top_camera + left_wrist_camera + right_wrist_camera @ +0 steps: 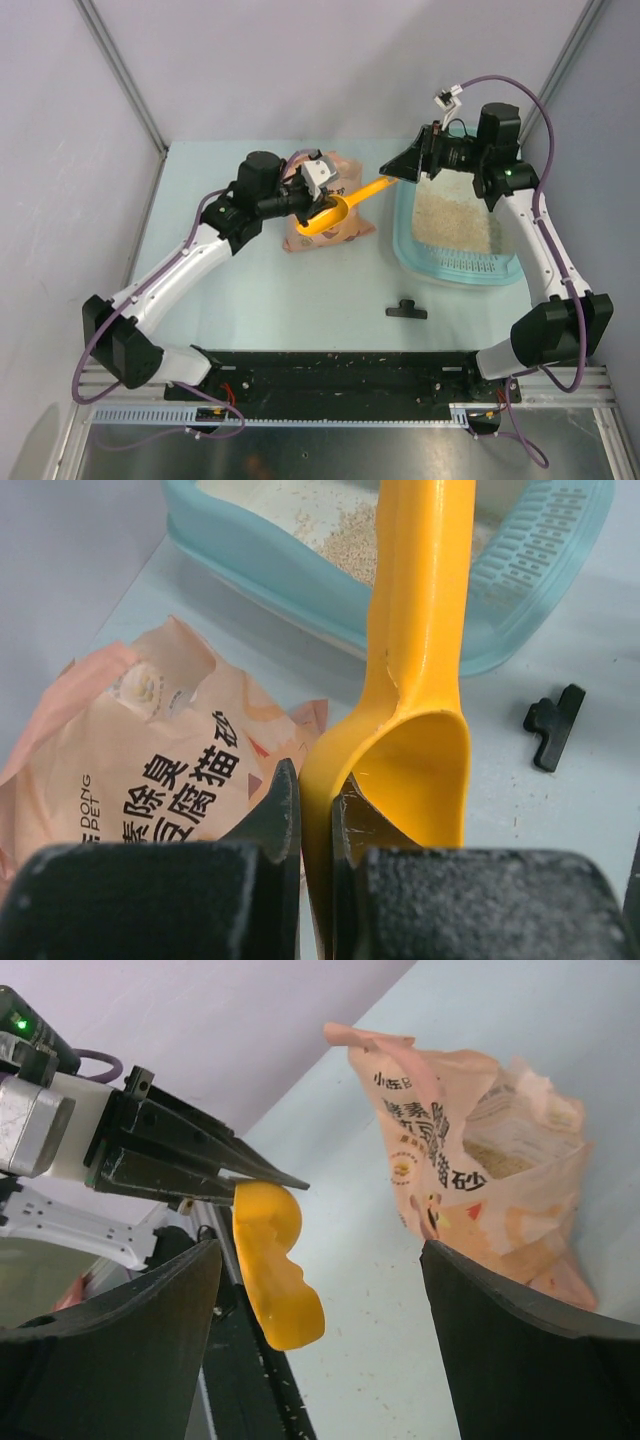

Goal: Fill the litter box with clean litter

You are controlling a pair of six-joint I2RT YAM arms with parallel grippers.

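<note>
1. Left gripper (312, 805): jaws closed on the bowl rim of the scoop (420, 680). The bowl looks empty.
2. Bag (150, 770): lies on the table (250, 290) beside the scoop bowl with its mouth open and granules showing inside. It's soft and will likely slump, so take it by a top corner.
3. Scoop: stiff, slick plastic. The thin rim pinch may let it pivot, so the handle is the better hold. The handle points at the right gripper (400, 168).
4. Right gripper: jaws wide open, holding nothing, at the handle tip.
5. Box (260, 565): right side of the table, grille end towards the bases.
6. Litter (450, 215): pale layer on the box floor, looks part-filled. It's loose, flows, and can't be gripped. Carry it in a level scoop or pour from the bag. It will spill easily.
</note>
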